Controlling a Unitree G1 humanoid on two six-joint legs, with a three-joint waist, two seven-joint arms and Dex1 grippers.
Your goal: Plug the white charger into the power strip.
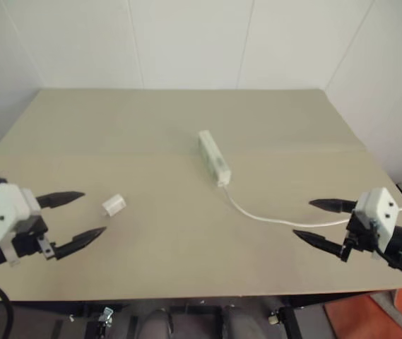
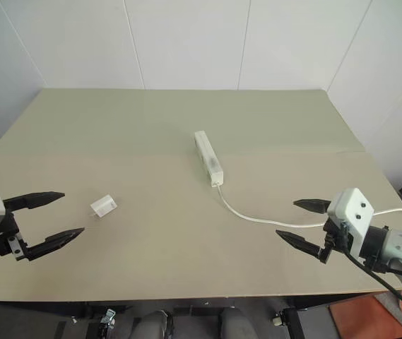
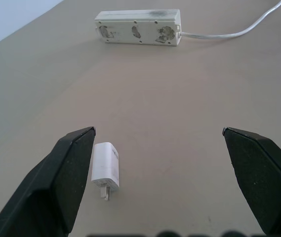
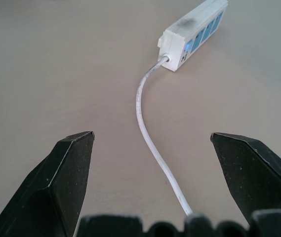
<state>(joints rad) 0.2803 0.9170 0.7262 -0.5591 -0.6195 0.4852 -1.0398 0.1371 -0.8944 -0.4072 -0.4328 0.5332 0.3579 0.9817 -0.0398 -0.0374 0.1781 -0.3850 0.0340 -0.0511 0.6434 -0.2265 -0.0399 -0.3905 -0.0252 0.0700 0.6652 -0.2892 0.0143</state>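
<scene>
Both jaws wide, empty — left gripper (image 1: 80, 215) near white charger (image 1: 114, 205), right gripper (image 1: 322, 222) by cord (image 1: 271, 218); power strip (image 1: 213, 157) mid-table.

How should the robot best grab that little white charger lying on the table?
Probably by the white charger's two flat sides, from above with the open left gripper nearest it. It lies flat with prongs sticking out one end, so gripping the body leaves them free.

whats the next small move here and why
Probably ease the left hand forward and down to straddle the white charger. It lies loose on the table just ahead of that hand's open fingers, nearest the left hand, apart from the power strip. Nothing is held yet, and the right hand hovers open by the cord.
</scene>
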